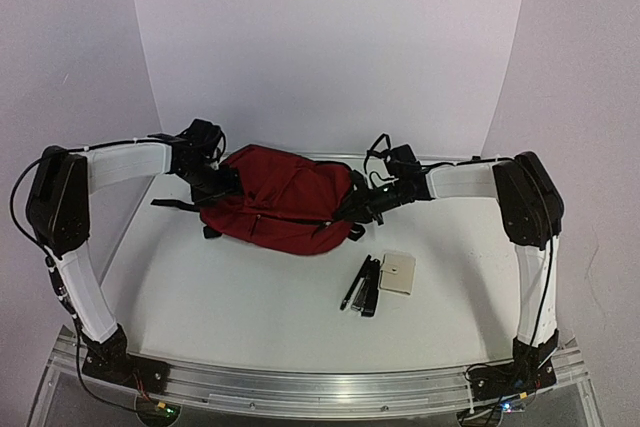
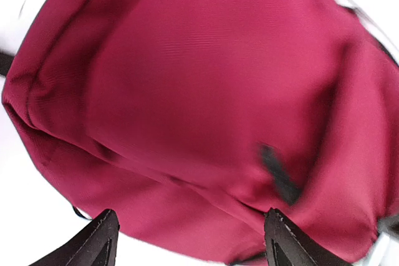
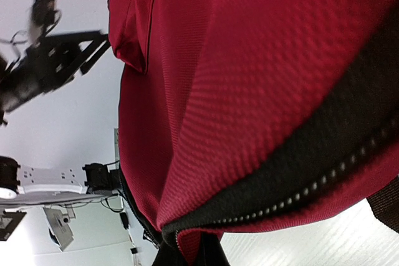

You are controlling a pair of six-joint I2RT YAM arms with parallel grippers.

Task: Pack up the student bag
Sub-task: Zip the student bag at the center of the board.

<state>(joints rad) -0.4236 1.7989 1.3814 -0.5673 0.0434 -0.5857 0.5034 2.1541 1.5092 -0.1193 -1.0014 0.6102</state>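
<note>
The student bag (image 1: pixel 285 199), a dark red fabric backpack with black zippers, lies at the back middle of the table between my two grippers. My left gripper (image 1: pixel 222 185) is open at its left end; in the left wrist view the bag (image 2: pixel 206 91) fills the frame beyond the spread fingertips (image 2: pixel 103 241). My right gripper (image 1: pixel 355 205) is shut on the bag's right edge; in the right wrist view the red fabric (image 3: pixel 249 79) and black zipper tape (image 3: pixel 293 172) bunch into the closed fingers (image 3: pixel 187 255) at the bottom.
Several black pens or markers (image 1: pixel 362 285) and a small beige box (image 1: pixel 397 272) lie on the white table (image 1: pixel 220 297) in front of the bag, right of middle. A black strap (image 1: pixel 170 205) sticks out at the bag's left.
</note>
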